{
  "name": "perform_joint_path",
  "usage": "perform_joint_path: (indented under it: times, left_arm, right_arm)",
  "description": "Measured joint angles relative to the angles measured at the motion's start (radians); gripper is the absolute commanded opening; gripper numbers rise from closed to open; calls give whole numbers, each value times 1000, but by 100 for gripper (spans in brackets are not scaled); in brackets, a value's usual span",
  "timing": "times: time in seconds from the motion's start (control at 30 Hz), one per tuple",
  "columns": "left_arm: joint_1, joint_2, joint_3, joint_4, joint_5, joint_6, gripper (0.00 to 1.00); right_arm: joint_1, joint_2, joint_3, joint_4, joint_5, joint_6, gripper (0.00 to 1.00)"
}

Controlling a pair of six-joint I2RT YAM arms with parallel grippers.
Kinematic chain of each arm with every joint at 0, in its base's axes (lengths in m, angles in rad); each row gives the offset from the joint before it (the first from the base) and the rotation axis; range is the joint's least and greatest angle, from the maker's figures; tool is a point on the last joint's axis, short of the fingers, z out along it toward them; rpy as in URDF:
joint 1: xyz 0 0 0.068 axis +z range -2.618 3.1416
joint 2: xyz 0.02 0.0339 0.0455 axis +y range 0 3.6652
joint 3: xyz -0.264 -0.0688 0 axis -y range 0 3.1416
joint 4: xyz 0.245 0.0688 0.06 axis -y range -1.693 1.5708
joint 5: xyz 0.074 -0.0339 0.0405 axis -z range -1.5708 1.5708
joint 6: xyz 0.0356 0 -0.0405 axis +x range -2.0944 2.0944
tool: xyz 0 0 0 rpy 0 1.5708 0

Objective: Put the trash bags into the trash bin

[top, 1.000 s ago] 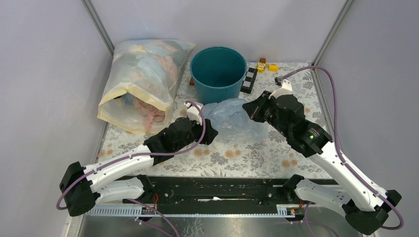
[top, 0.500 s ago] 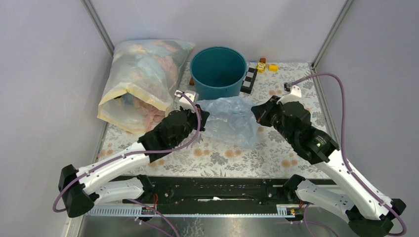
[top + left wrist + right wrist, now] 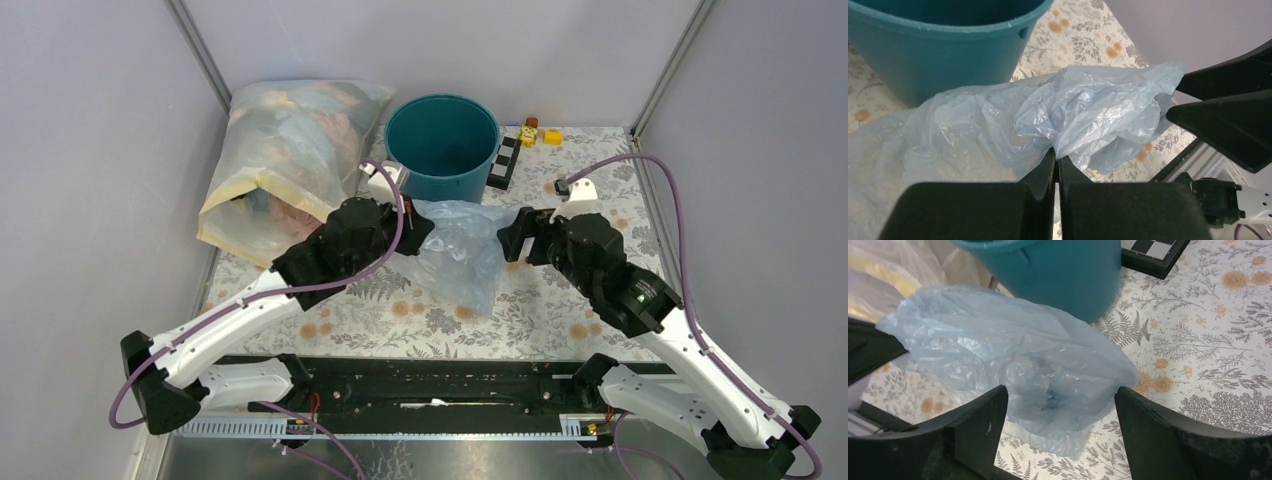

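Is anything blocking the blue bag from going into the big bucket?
Nothing I can see. The left claw pinches the blue bag just in front of the bin, and the bin's open top is uncovered.

Top of trash bin (image 3: 938, 55) in frame

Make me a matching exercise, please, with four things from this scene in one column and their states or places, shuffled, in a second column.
Column A
1. left end effector
2. right end effector
3. trash bin
4. large cloudy bag

Column B
a. open, facing the trash bag
b. upright, just beyond the trash bag
c. shut on the trash bag
d. lying left of the trash bin, stuffed

Pairs: 1-c, 2-a, 3-b, 4-d
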Motion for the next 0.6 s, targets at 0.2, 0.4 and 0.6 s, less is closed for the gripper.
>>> perform_joint_path:
  times: [0.2,0.4,0.6]
  left_arm:
    - [29,24,45,-81,47,-47,0]
    - [134,21,48,-101,129,-95,0]
    - [234,10,-7,-76,209,-122,0]
  right_arm:
    - [0,-72,-112,36,-70,-70,100]
    - [0,-196,-252,100,-143,-87,100]
    - [0,-230,-357,156,-196,-74,100]
